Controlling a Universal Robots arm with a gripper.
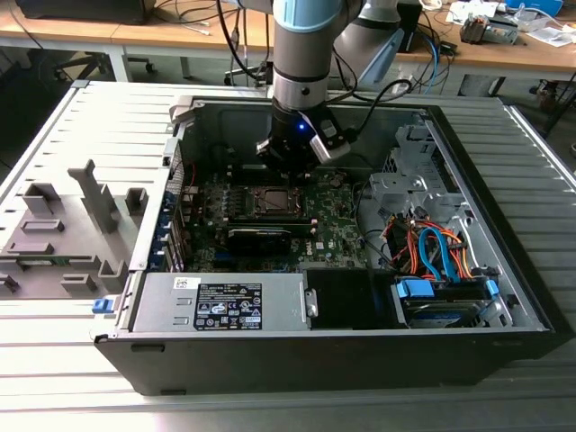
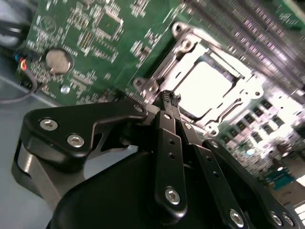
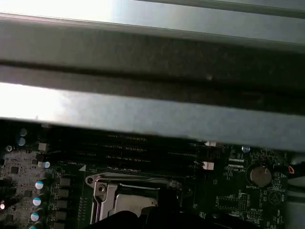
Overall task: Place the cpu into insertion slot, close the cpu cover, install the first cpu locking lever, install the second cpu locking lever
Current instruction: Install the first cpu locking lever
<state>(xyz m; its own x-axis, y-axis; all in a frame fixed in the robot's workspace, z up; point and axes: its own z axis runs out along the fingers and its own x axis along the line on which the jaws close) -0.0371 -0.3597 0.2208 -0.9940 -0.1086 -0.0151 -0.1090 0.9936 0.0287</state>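
**Hand pinched shut above the socket**

Hovering inside the open computer case (image 1: 504, 297) on the slatted worktop (image 1: 81, 135), just over the green board (image 2: 95, 43). Hand (image 2: 170, 98) narrowed, fingertips (image 2: 165, 97) together, nothing seen between them. Chip (image 2: 202, 86) lying flat in its socket, dull silver top bare. Cover (image 2: 248, 93) framing it, down around the chip. Same socket seen in the first wrist view, chip (image 3: 136, 199) partly hidden by the dark hand. Coin battery (image 2: 58, 61) well apart on the board.
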